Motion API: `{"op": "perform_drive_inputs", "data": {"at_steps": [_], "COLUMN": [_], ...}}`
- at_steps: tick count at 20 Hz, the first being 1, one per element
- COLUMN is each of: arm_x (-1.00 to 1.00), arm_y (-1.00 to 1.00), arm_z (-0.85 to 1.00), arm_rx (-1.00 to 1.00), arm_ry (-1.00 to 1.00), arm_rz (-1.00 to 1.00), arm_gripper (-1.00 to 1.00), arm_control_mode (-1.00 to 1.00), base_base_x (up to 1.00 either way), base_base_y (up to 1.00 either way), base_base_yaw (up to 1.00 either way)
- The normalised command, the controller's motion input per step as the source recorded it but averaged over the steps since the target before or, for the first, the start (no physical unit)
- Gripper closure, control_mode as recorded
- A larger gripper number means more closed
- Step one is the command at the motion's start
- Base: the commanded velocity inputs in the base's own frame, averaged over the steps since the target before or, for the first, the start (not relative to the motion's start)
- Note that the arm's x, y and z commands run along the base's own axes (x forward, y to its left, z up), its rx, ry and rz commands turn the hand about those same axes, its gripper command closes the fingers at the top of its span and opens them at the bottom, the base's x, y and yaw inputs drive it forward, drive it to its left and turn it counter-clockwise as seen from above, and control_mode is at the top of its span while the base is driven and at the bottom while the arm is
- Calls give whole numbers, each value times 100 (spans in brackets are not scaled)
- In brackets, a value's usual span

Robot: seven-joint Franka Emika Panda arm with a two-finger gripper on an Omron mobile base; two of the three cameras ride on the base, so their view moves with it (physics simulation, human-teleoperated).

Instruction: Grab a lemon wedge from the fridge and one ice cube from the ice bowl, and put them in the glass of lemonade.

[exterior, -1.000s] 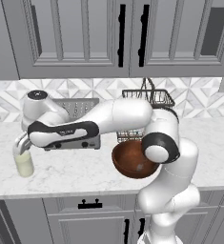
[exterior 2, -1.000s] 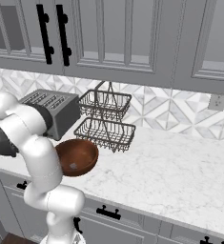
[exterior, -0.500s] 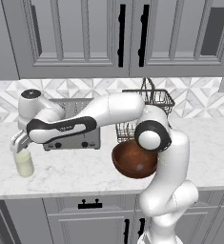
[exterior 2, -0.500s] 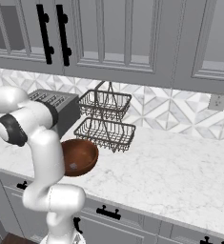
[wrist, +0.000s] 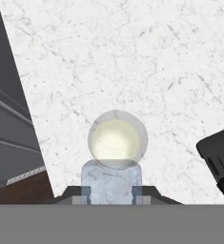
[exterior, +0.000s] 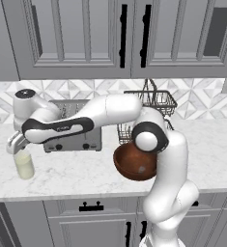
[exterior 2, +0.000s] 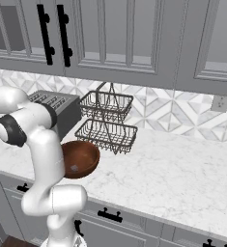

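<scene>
Directly below pincer (wrist: 111,190), ice cube (wrist: 111,181), glass of lemonade (wrist: 117,139) upright.

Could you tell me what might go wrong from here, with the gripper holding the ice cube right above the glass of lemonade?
1. The ice cube, pinched in the gripper, looks about as wide as the mouth of the glass of lemonade; released slightly off-centre, it may catch the rim and fall onto the counter.
2. The glass stands near the counter's front edge; a nudge from the gripper could tip it.
3. Lemonade may splash on release.
</scene>
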Motion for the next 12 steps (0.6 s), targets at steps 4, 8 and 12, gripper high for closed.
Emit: {"op": "perform_drive_inputs", "data": {"at_steps": [4, 8, 12], "arm_x": [0, 0, 19], "arm_y": [0, 0, 0], "arm_z": [-1, 0, 0], "arm_rx": [0, 0, 0], "arm_ry": [0, 0, 0], "arm_rz": [0, 0, 0], "arm_gripper": [100, 100, 100], "arm_control_mode": [-100, -100, -100], "base_base_x": [0, 0, 0], "base_base_y": [0, 0, 0], "base_base_yaw": [0, 0, 0]}}
